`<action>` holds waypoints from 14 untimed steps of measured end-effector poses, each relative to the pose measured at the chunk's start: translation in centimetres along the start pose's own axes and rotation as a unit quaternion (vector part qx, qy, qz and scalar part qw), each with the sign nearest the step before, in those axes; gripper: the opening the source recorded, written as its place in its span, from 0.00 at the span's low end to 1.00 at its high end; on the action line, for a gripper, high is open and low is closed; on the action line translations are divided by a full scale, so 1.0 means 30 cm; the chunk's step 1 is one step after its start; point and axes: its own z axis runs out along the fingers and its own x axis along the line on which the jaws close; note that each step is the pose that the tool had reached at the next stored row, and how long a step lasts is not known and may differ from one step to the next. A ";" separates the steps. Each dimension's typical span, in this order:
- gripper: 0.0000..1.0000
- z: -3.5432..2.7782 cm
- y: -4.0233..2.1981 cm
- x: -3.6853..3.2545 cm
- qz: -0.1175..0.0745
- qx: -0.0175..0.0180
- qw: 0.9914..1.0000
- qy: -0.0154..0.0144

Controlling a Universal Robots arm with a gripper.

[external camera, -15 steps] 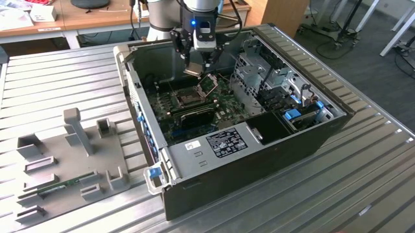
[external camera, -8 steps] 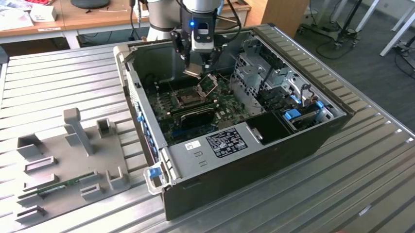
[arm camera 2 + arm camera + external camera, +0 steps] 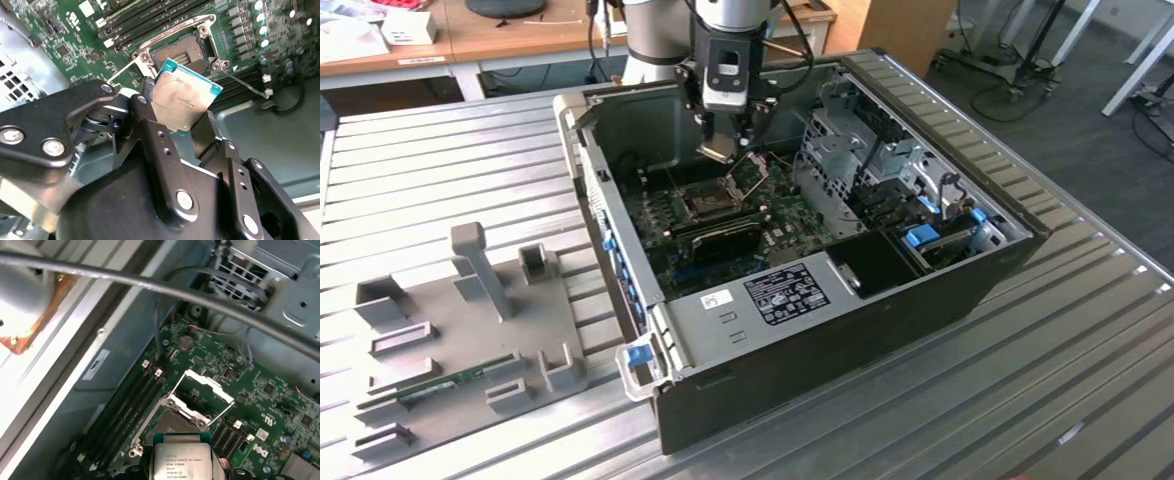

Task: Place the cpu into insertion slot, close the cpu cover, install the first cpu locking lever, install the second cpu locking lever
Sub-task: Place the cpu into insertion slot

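My gripper (image 3: 723, 146) hangs inside the open computer case, shut on the cpu (image 3: 715, 153), a small square chip with a silvery top. In the second wrist view the cpu (image 3: 182, 100) sits tilted between the two black fingers (image 3: 150, 125), just above the insertion slot (image 3: 182, 52), a dark square socket on the green motherboard. The first wrist view shows the cpu (image 3: 182, 462) short of the insertion slot (image 3: 167, 422). Beyond the socket the cpu cover (image 3: 206, 387) stands raised on its hinge. A thin wire locking lever (image 3: 245, 85) sticks out beside the socket.
Long black memory slots (image 3: 145, 25) run beside the socket. A metal drive cage (image 3: 881, 170) fills the case on the exterior view's right. A black cable (image 3: 150, 287) crosses above the board. On the table to the exterior view's left lies a grey fixture tray (image 3: 467, 330).
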 end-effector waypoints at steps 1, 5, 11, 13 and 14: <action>0.55 0.002 0.000 0.000 0.009 0.000 1.000 -0.001; 0.55 0.010 -0.001 0.000 0.045 -0.001 0.999 -0.004; 0.55 0.022 -0.002 0.000 0.099 -0.002 0.995 -0.009; 0.55 0.021 -0.002 0.000 0.102 -0.002 0.995 -0.010; 0.55 0.021 -0.002 -0.001 0.102 -0.002 0.995 -0.010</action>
